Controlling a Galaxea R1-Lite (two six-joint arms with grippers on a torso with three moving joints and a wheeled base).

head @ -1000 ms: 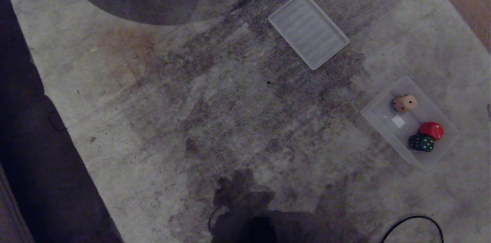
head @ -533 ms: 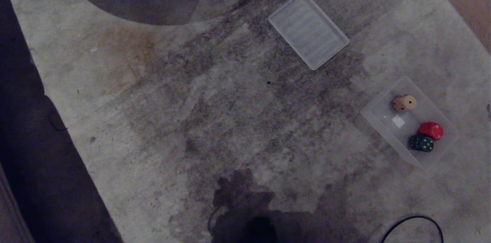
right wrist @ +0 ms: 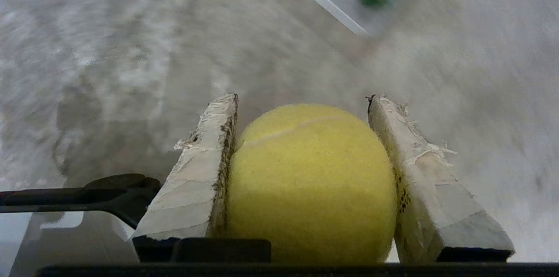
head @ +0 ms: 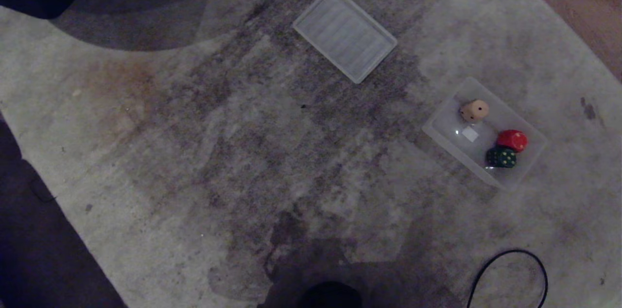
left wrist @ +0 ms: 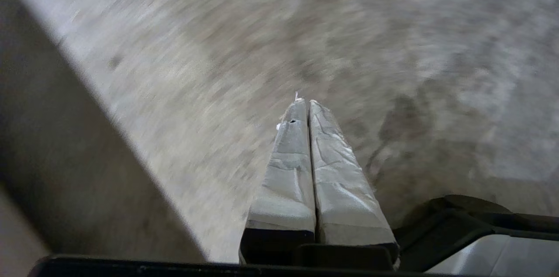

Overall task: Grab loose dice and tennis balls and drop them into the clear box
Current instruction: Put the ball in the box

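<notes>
rug [head: 204, 152]: pale, mottled, dark-stained; covers nearly the whole head view. No loose dice or balls visible on it there.
lid [head: 345, 33]: flat ribbed clear plastic, lying on the rug well apart from the box, further from the robot.
clear box [head: 440, 126]: shallow translucent bin on the rug, off to the robot's right. Open top, white label patch on the floor of it.
box contents: beige die [head: 474, 111] at the far end; red die [head: 512, 140] and green die [head: 501, 157] touching each other at the near end.
cable [head: 505, 269]: black loop on the rug near the robot, right side.
right gripper [right wrist: 301, 100]: out of the head view. Wrist view shows both taped fingers pressed against a tennis ball [right wrist: 310, 181], one each side, jaws partway apart around it.
tennis ball look: fuzzy yellow-green, pale seam curving across the top, fills the gap between the fingers.
left gripper [left wrist: 304, 102]: fingers pressed flat together, nothing in them, over bare rug; looks idle.
progress: three dice in the box, one ball in hand but not yet over the box. Judging from that, carry and drop are left. Second ball and pale yellow die not in any view, can't say where they are.
</notes>
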